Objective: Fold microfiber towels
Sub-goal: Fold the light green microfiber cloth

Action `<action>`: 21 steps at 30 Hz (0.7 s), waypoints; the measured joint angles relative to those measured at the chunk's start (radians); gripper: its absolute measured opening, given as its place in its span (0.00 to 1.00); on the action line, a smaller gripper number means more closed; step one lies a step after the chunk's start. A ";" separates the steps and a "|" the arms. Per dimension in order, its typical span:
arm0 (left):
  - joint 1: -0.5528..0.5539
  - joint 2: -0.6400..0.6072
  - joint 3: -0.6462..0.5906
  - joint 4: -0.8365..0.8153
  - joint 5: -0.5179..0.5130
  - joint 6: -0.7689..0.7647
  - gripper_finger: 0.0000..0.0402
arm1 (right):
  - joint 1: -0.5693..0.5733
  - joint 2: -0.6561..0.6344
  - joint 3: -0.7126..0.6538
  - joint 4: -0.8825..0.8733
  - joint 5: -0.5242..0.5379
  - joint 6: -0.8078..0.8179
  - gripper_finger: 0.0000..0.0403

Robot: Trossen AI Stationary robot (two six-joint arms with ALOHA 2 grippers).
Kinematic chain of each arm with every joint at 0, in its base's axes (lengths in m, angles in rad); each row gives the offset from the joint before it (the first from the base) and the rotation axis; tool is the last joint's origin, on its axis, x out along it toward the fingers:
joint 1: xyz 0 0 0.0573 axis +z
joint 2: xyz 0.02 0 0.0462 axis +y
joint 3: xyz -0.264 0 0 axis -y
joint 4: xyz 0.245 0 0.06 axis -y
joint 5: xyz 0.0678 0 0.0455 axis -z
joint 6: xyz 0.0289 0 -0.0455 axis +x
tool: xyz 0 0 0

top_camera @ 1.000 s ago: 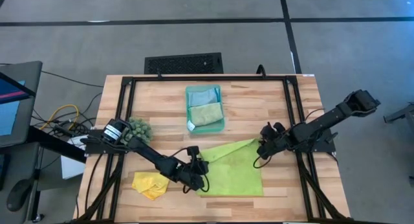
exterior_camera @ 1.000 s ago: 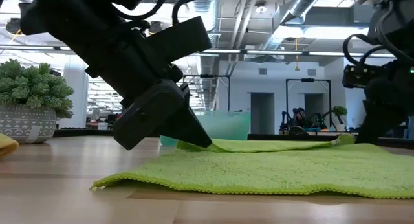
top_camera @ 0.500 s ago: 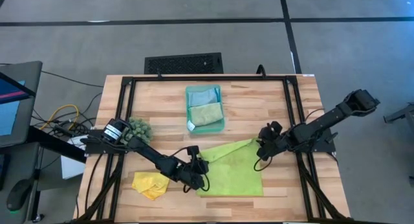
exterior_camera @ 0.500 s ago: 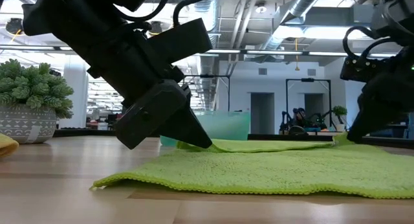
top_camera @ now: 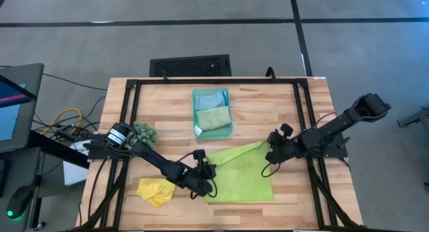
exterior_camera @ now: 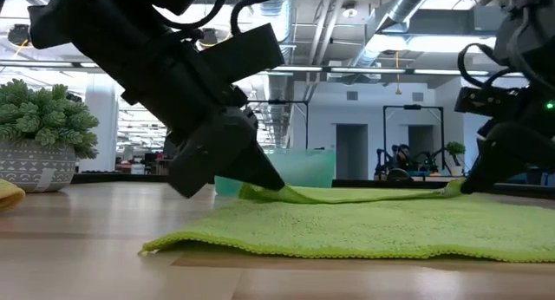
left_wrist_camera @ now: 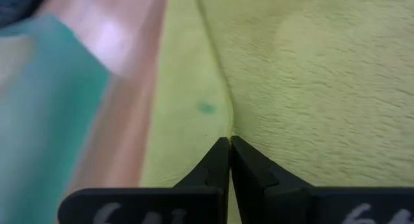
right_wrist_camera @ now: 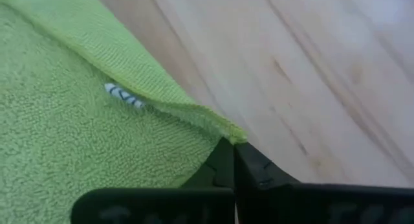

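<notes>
Left gripper (top_camera: 209,173) and right gripper (top_camera: 270,153), each clamped on an opposite edge of the lime towel (top_camera: 242,178).

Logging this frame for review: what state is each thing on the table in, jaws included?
Lime green towel: mostly flat, far edge folded over, two corners pinched.
Left gripper: jaws shut on the towel's left far corner.
Right gripper: jaws shut on its right far corner.
Yellow towel: crumpled, unfolded.
Teal tray: holds two folded towels.

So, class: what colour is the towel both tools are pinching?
Lime green towel; it shows best in the high view.
</notes>
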State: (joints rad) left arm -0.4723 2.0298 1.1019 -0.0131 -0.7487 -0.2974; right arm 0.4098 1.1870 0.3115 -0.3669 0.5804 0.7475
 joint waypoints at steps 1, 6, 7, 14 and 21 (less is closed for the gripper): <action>0.000 -0.004 0.000 -0.002 -0.022 0.001 0.00 | 0.009 -0.008 0.001 -0.004 0.015 0.001 0.03; -0.016 -0.063 0.000 -0.104 -0.191 -0.004 0.00 | 0.083 -0.058 0.045 -0.080 0.146 0.003 0.02; -0.020 -0.080 0.000 -0.131 -0.225 -0.013 0.00 | 0.101 -0.066 0.055 -0.095 0.175 0.003 0.01; -0.035 -0.191 0.000 -0.240 -0.332 -0.014 0.00 | 0.224 -0.077 0.117 -0.196 0.275 0.002 0.01; -0.035 -0.325 0.000 -0.367 -0.197 0.025 0.00 | 0.336 -0.077 0.163 -0.246 0.286 -0.002 0.01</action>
State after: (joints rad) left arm -0.5073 1.7047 1.1015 -0.3796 -0.9458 -0.2728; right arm 0.7455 1.1103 0.4743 -0.6126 0.8665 0.7460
